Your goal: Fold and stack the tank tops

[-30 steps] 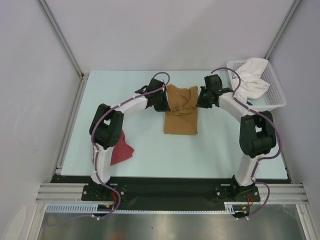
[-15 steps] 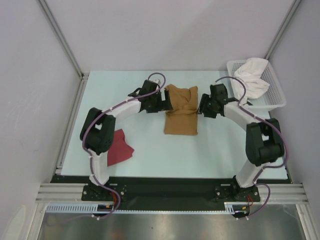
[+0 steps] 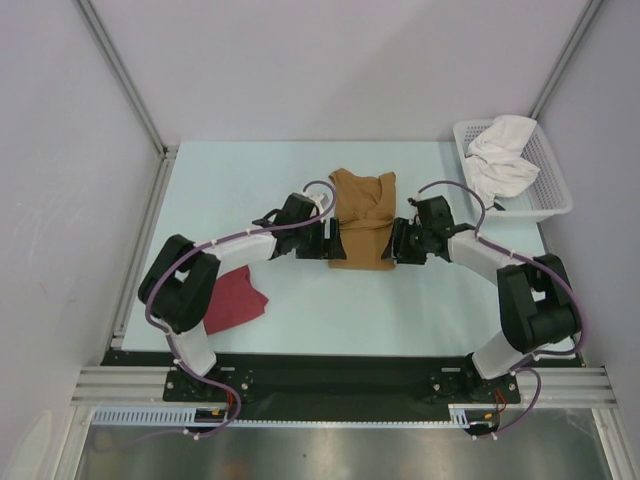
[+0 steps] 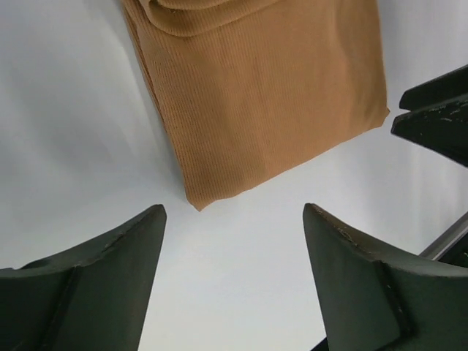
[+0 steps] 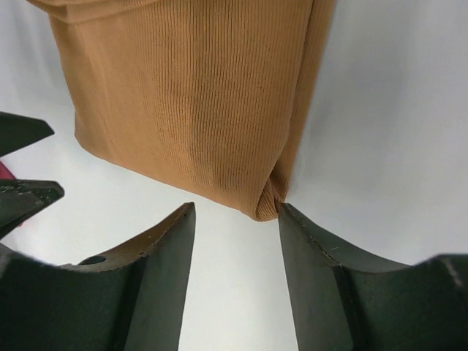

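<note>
Left gripper (image 4: 234, 212) is hanging w/ jaws spread over bare table (image 4: 73, 110), just below the hem corner of the tan tank top (image 4: 263, 88). Right gripper (image 5: 238, 208) is also sitting parted, pinching nothing, w/ the other hem corner at its gap. The top view is showing the dark red tank top (image 3: 238, 300) at lower left and the basket (image 3: 553, 190) at upper right. Folded tan tank top is lying mid-frame there, long axis up-down, neck twd top.

Pale mint counter (image 3: 250, 180) under soft, even light, plain grey-white walls (image 3: 330, 60) on three sides, slanting aluminium posts (image 3: 120, 75) in the back corners (one each side), black strip (image 3: 330, 375) along the near edge, ribbed aluminium rail (image 3: 120, 385), brushed steel sheet (image 3: 330, 450) in front
</note>
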Controlling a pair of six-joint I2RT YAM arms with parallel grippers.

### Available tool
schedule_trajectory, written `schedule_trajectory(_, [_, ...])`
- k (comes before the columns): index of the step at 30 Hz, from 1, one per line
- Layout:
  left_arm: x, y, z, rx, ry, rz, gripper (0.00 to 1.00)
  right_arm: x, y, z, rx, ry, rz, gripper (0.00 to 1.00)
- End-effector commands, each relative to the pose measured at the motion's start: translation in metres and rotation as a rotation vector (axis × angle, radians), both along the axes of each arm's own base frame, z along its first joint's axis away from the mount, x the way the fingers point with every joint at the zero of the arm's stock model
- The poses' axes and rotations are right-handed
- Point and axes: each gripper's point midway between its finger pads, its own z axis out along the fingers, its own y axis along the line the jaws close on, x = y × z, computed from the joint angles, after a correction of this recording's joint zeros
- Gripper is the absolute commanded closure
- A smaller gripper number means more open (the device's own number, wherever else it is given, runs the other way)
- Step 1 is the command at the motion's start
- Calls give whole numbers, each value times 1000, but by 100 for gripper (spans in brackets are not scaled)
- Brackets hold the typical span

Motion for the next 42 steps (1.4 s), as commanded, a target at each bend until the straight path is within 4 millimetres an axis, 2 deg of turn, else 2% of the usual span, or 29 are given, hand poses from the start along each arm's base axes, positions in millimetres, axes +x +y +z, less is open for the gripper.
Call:
schedule_trajectory(1, [12,-14,4,-45,-35,-38,19,13,15,4,-4,-40,53,45])
schedule_trajectory(6, [10,-17,-12,-20,-15,-46,21,6,13,-15,-55,-4,35,50])
schedule_trajectory(11, [9,-16,-22,-13,-2,-49,38,0,7,-20,-65,7,3,72])
schedule_trajectory(13, [8,-17,-23,-15,-2,-52,39,-2,6,-20,-68,8,0,80])
schedule_trajectory(18, [8,-18,-26,-23,-6,-50,43,-5,-3,-28,-86,26,-27,81])
schedule_trajectory(22, [5,-19,-32,-26,9,-49,55,-9,-11,-36,-83,58,-65,77])
schedule_trajectory(23, [5,-18,-33,-24,10,-46,63,-10,-12,-37,-81,63,-70,75])
schedule_trajectory(26, [3,-17,-35,-27,1,-38,76,-13,-13,-36,-63,59,-79,74])
schedule_trajectory(29, [-2,-14,-40,-24,18,-30,85,-18,-13,-39,-59,69,-75,82])
schedule_trajectory(30, [-3,-14,-42,-23,21,-30,90,-19,-12,-40,-54,73,-71,91])
schedule_trajectory(32, [-6,-13,-43,-21,28,-27,100,-22,-12,-41,-53,80,-67,99])
schedule_trajectory(35, [-16,-8,-41,-15,27,-24,100,-29,-13,-38,-49,82,-69,100])
schedule_trajectory(37, [-30,-3,-40,-1,24,-25,100,-41,-13,-40,-46,99,-69,100])
schedule_trajectory(38, [-35,0,-40,1,25,-22,99,-46,-13,-34,-37,85,-72,100])
schedule_trajectory(39, [-40,-4,-38,-11,7,-31,100,-59,-12,-37,-39,109,-68,100])
schedule_trajectory(40, [-50,2,-38,-5,6,-29,100,-67,-12,-36,-38,113,-66,100])
schedule_trajectory(41, [-57,4,-37,-6,5,-20,100,-71,-10,-27,-27,88,-65,100])
schedule_trajectory(42, [-67,3,-38,-4,3,-28,100,-82,-7,-27,-38,101,-56,100])
